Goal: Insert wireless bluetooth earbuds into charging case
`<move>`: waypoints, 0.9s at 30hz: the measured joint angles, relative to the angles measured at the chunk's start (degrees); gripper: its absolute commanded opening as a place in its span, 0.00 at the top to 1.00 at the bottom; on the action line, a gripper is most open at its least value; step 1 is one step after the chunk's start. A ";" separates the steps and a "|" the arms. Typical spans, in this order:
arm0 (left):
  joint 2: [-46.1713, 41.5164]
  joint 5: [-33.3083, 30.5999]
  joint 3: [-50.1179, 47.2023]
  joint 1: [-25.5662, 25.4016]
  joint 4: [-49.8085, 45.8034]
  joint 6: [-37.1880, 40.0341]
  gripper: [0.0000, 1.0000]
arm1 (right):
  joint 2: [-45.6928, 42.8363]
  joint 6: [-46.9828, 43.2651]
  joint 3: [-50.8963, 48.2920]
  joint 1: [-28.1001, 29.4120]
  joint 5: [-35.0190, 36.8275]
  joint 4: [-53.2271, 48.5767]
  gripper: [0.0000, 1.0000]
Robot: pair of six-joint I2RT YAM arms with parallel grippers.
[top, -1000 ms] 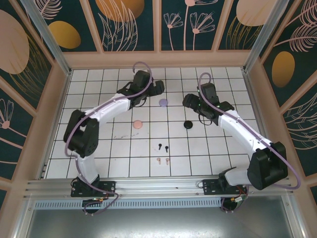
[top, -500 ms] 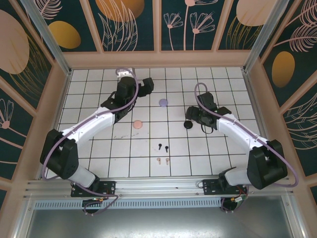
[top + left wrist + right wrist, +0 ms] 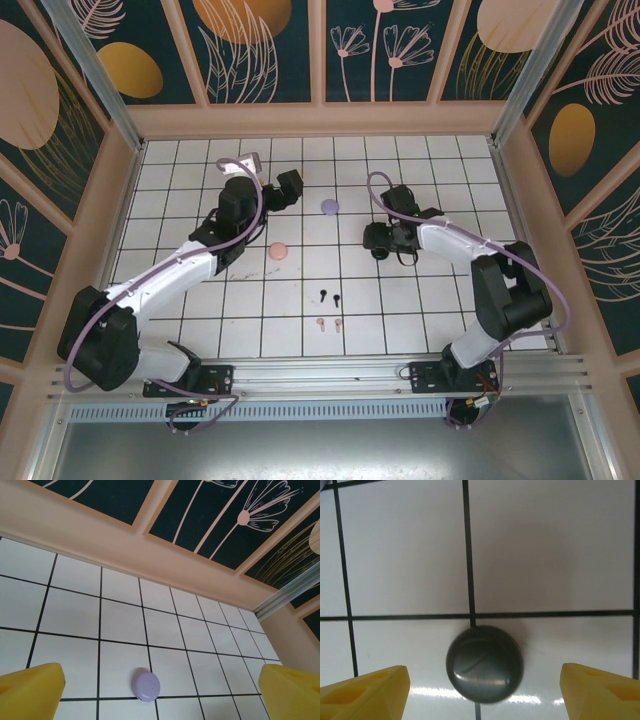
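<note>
Nearest the arm bases lie the pink earbuds (image 3: 320, 323), a pair side by side, well behind both hands. Just beyond them are the black earbuds (image 3: 323, 295), also a pair, closer to the right gripper (image 3: 481, 690) than to the left one and set back and to its left. Expect all of them to be very light, hard and smooth, with rounded heads that will squirt out of a careless pinch (each is far smaller than a grid tile, so a nudge will likely skid or flip it). I'd take each one across the stem, just below the head, with a finger on either side and a gentle close. Farther out, the pink case (image 3: 278, 251) sits behind the left gripper (image 3: 162, 677), beside that arm's forearm. Your right gripper hangs with its yellow fingers (image 3: 365, 690) spread wide and gripping nothing. The black case (image 3: 484, 664) sits on the table centred in the gap and touches neither finger. Its domed lid looks closed, so it probably needs opening before any bud goes in. Farthest out, the left gripper is also spread wide and empty, and the lilac case (image 3: 146, 685) lies just ahead of it, slightly left of the middle of the gap and apart from both fingers.
</note>
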 measured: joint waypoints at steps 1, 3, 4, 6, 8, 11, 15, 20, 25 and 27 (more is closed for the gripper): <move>-0.61 -0.52 -0.20 0.00 -0.17 0.00 0.01 | 0.92 0.00 0.44 0.00 -0.24 0.44 0.21; -1.90 -1.92 -0.98 0.00 -0.31 0.04 0.01 | 2.03 0.00 0.85 0.00 -0.46 0.90 0.21; -2.69 -2.73 -1.55 0.02 -0.39 0.04 0.01 | 2.51 0.00 0.96 0.00 -0.63 1.11 0.21; -4.22 -4.46 -2.89 0.00 -0.46 0.09 0.01 | 3.19 0.00 0.96 0.00 -0.83 1.44 0.21; -5.77 -6.05 -4.46 0.00 -0.26 0.07 0.01 | 3.72 0.02 0.96 0.00 -0.94 1.66 0.22; -7.96 -7.93 -7.19 0.07 0.35 0.02 0.01 | 4.22 0.09 0.96 0.00 -1.90 1.97 0.22; -9.16 -9.55 -8.92 0.07 0.50 -0.26 0.01 | 4.22 0.94 0.94 0.07 -3.45 2.51 0.22; -9.90 -11.15 -9.01 0.07 0.52 -1.31 0.02 | 4.22 2.01 0.90 1.09 -4.72 2.91 0.23; -10.27 -12.07 -8.61 0.07 -0.50 -2.40 0.01 | 4.20 3.13 0.57 2.75 -5.35 2.99 0.23; -9.81 -12.02 -7.56 0.07 -1.66 -2.38 0.01 | 4.13 3.50 0.42 3.32 -5.35 2.86 0.24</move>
